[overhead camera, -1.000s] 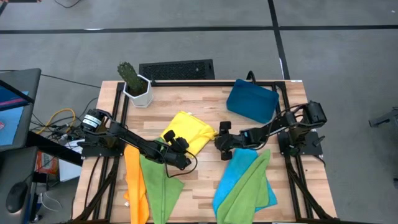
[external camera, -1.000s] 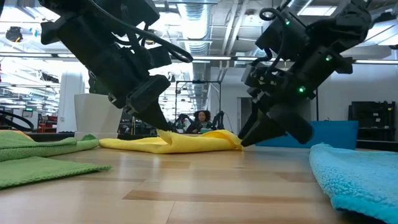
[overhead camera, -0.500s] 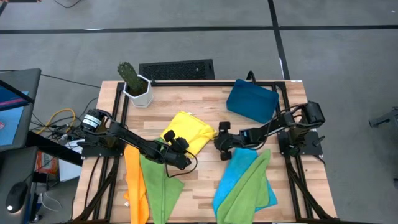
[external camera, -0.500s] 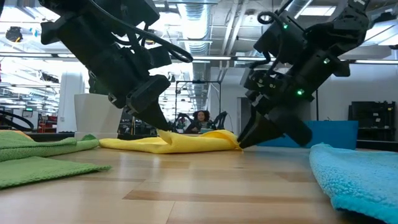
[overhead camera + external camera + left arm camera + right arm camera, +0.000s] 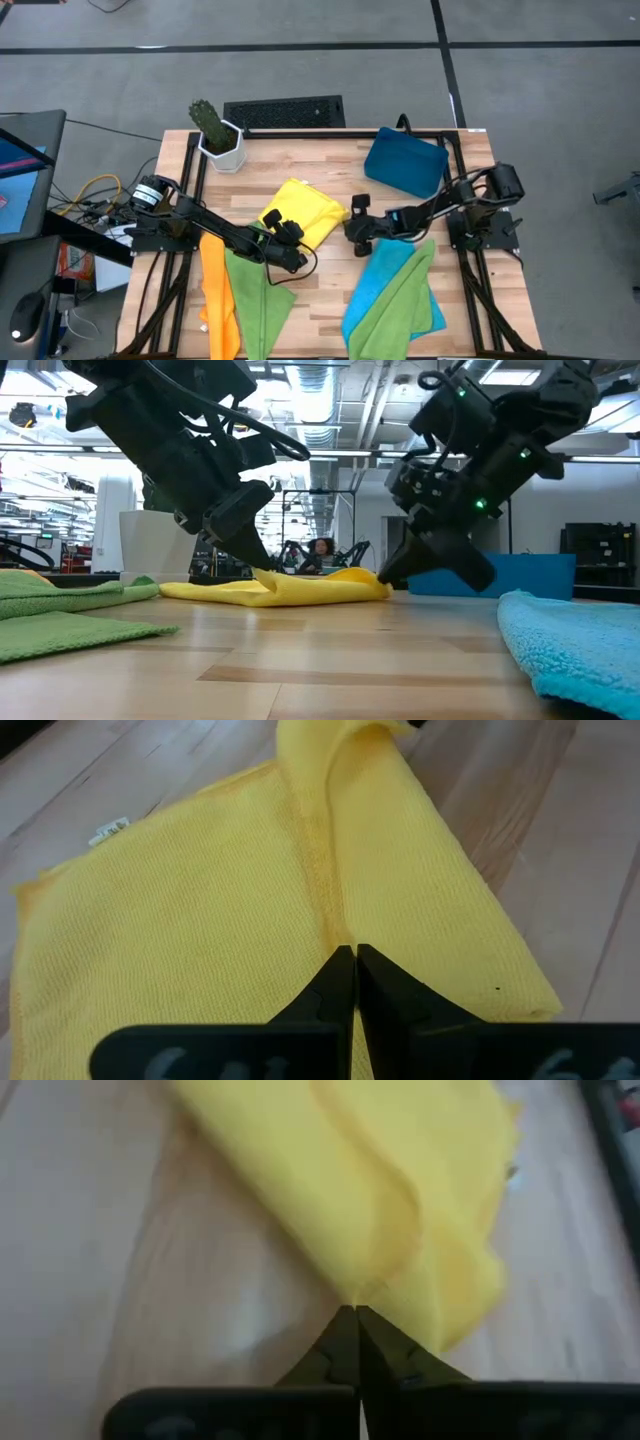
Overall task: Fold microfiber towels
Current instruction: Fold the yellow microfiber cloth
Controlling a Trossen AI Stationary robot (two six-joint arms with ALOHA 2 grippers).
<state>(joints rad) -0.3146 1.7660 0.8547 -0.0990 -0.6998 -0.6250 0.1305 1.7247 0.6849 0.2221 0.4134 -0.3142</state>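
- Right gripper (image 5: 352,229) of mine sits at the right-hand corner of the soft yellow microfiber towel (image 5: 302,211), fingers pressed together on its edge; in the right wrist view the tips (image 5: 357,1323) meet right where the fabric's corner comes to a point.
- My left gripper (image 5: 283,232) is likewise clamped on the same towel's near edge, the closed tips (image 5: 353,963) biting a ridge of cloth in the left wrist view.
- That towel lies half bunched in the middle of the pale wooden tabletop (image 5: 330,275), between both my arms, and it is not yet folded flat.
- Risk one: my right pinch looks very shallow, only on the outermost corner. If I lift quickly, I judge the thin cloth could slide out and flop back down.
- Risk two: the left pinch holds a raised crease, so it may have caught two layers. Pulling then would drag a crooked fold.
- Risk three: if my two grippers move apart unevenly, the towel will skew or stretch instead of folding squarely.
- Risk four: the bright blue towel (image 5: 375,287) with a lime green towel (image 5: 400,300) over it lies just beside my right gripper, and another lime green cloth (image 5: 255,295) next to an orange cloth (image 5: 217,290) lies near my left. A low sweep could snag them.
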